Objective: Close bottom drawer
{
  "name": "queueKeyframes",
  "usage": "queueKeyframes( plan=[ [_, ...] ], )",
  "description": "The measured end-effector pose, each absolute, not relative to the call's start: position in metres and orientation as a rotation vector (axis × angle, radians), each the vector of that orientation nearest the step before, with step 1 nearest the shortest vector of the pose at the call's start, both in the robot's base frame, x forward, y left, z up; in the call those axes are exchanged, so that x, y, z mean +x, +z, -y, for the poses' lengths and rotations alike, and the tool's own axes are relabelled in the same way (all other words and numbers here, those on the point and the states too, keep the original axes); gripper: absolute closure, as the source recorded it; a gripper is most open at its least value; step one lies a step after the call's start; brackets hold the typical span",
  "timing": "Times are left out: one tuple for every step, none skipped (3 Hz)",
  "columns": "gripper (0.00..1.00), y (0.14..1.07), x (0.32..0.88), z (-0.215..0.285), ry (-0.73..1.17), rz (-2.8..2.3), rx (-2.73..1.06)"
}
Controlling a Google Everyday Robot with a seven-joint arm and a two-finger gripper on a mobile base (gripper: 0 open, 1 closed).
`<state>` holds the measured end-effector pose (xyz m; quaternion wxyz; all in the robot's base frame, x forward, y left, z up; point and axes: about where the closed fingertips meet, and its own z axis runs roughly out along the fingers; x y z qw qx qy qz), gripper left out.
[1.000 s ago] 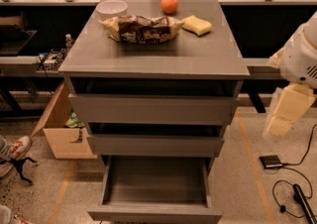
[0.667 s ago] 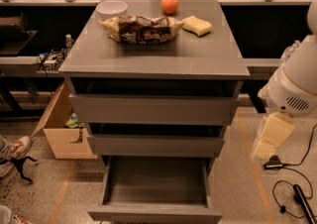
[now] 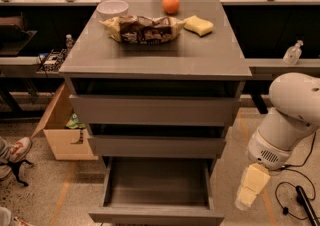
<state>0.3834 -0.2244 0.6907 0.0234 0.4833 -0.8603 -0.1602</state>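
Observation:
The bottom drawer of the grey cabinet is pulled far out, its flat front panel near the lower edge of the camera view and its empty grey box interior showing. The middle drawer and the top drawer above it stick out slightly. My gripper hangs pale and downward off the white arm, to the right of the bottom drawer's right front corner, apart from it and holding nothing.
The cabinet top bears a white bowl, an orange, a snack bag and a yellow sponge. A cardboard box stands left. A shoe lies at the far left. Cables lie on the floor right.
My arm and gripper have dropped lower and moved left, from beside the upper drawers to beside the bottom drawer's front. The drawer has not moved.

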Motion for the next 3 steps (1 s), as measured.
queueKeyframes(
  plan=[
    [0.0, 0.687, 0.383, 0.224, -0.494, 2.665, 1.489],
    [0.0, 0.641, 0.382, 0.219, -0.482, 2.677, 1.405],
    [0.0, 0.572, 0.385, 0.219, -0.589, 2.7, 1.312]
  ],
)
